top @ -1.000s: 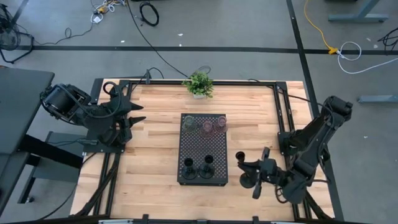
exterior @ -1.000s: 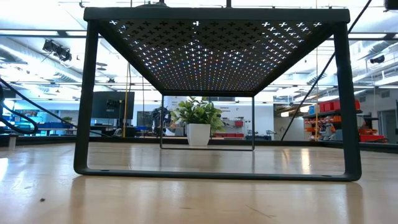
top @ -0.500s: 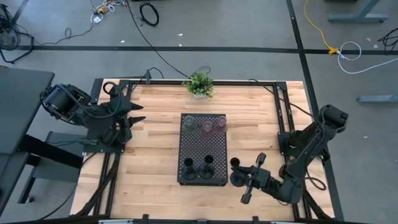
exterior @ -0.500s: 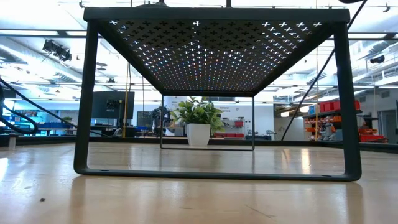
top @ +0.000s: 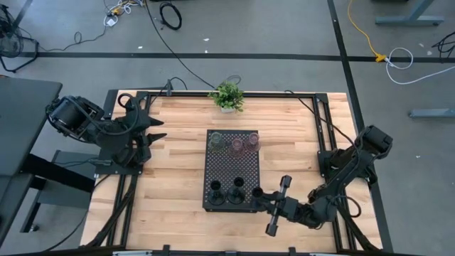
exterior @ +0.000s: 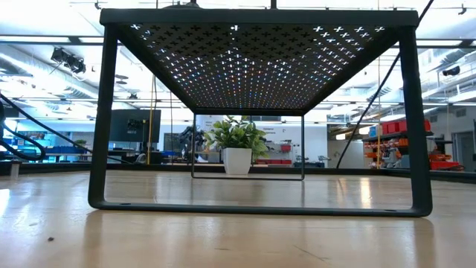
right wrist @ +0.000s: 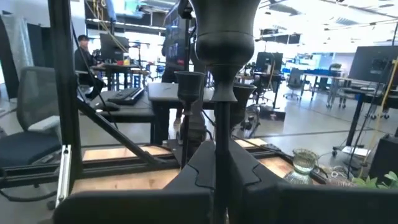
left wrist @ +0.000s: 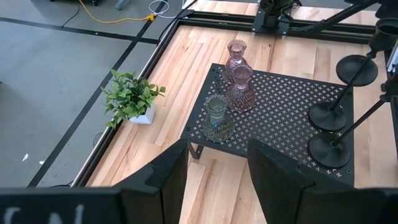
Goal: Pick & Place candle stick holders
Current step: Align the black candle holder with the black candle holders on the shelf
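Right gripper (top: 264, 201), fingers clamped on an upright black long-stemmed candle holder (top: 257, 193), hangs at the black perforated tray's (top: 232, 168) near right corner, just beside 2 black holders (top: 226, 190).

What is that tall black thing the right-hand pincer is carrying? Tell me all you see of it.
It is a black candle stick holder, matte and metal-looking, with a cup-shaped top on a thin stem. The right pincer is shut on the stem, holding it upright at the tray's near right corner, beside two similar black holders already standing there. Its base is hidden, so whether it touches the tray cannot be told.
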Available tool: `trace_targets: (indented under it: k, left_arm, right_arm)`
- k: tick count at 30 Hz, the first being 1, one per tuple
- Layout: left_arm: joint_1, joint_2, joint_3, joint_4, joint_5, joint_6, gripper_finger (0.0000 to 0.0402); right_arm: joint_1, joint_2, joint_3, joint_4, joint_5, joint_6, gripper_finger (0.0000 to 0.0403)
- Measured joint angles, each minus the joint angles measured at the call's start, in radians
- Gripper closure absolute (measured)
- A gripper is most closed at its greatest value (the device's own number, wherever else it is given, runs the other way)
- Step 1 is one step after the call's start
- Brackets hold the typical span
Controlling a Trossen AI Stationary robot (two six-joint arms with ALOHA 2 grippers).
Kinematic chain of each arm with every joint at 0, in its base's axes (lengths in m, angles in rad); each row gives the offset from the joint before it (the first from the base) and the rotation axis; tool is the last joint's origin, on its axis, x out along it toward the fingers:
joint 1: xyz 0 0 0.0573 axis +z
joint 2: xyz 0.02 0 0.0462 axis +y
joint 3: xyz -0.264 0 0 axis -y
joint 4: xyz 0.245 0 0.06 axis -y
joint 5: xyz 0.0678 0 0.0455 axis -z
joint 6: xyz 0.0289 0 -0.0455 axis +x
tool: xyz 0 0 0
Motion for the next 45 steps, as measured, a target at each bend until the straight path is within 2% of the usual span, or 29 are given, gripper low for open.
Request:
trace_targets:
  k: [7,13,16,20,24,30,33,45]
  left_arm:
    - [0.000,0.000,0.000,0.000,0.000,-0.002,0.0232]
    - [0.000,0.000,0.000,0.000,0.000,-0.002,0.0232]
    - [0.000,0.000,0.000,0.000,0.000,-0.002,0.0232]
    - [0.000,0.000,0.000,0.000,-0.004,-0.002,0.0232]
    - [0.000,0.000,0.000,0.000,-0.007,0.002,0.0232]
    - [0.000,0.000,0.000,0.000,-0.006,-0.001,0.0232]
    - [0.000,0.000,0.000,0.000,-0.004,-0.002,0.0232]
    - [0.000,0.000,0.000,0.000,-0.003,-0.002,0.0232]
  right_arm:
    - [-0.008,0.010,-0.017,0.023,-0.015,0.003,0.0402]
    - [-0.010,0.010,-0.145,0.284,-0.068,-0.028,0.0402]
    - [-0.014,0.009,-0.186,0.384,-0.151,-0.054,0.0402]
    - [-0.034,0.010,-0.200,0.374,-0.159,-0.038,0.0402]
    - [-0.063,0.014,-0.200,0.350,-0.217,-0.010,0.0402]
    - [-0.088,0.056,-0.200,0.345,-0.225,0.016,0.0402]
    - [-0.087,0.060,-0.200,0.344,-0.194,0.011,0.0402]
    - [-0.103,0.060,-0.199,0.322,-0.222,0.038,0.0402]
